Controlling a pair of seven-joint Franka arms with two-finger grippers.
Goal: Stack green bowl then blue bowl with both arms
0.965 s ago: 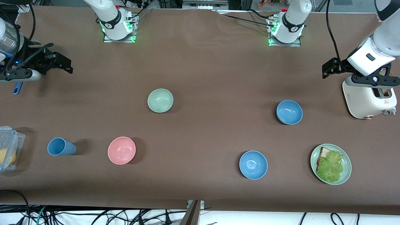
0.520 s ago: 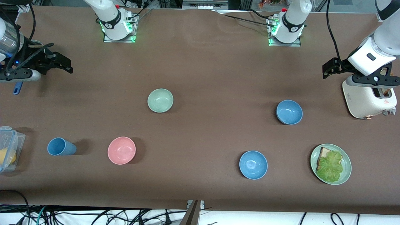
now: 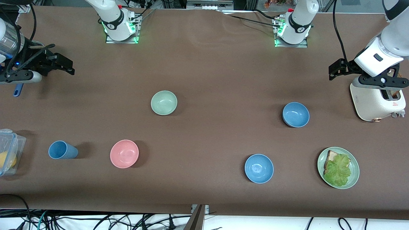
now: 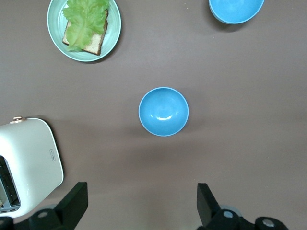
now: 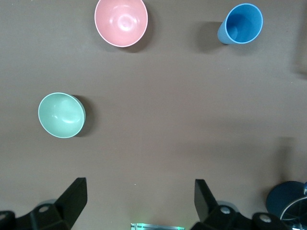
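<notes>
Two grippers up, fingers spread, gripping nothing: left gripper point(image 3: 335, 68) over tabletop point(image 3: 223, 73) beside toaster point(image 3: 377, 102) at left arm's end, right gripper point(image 3: 65, 65) over right arm's end. Green bowl point(image 3: 164, 102) upright mid-tabletop, farther from front camera than pink bowl point(image 3: 124, 153). Blue bowl point(image 3: 296, 114) well apart, toward left arm's end, farther than brighter blue bowl point(image 3: 259, 168). Unstacked

There are four small bowls on the desk point(image 3: 204, 64): one green bowl point(image 3: 164, 102), one pink bowl point(image 3: 124, 153), one blue bowl point(image 3: 296, 114) and one brighter blue bowl point(image 3: 259, 168). There is one blue cup point(image 3: 62, 149), one plate point(image 3: 353, 179) with bread and lettuce, one white toaster point(image 3: 377, 102), and one clear box point(image 3: 9, 150). Two robot arms stand at the desk.
</notes>
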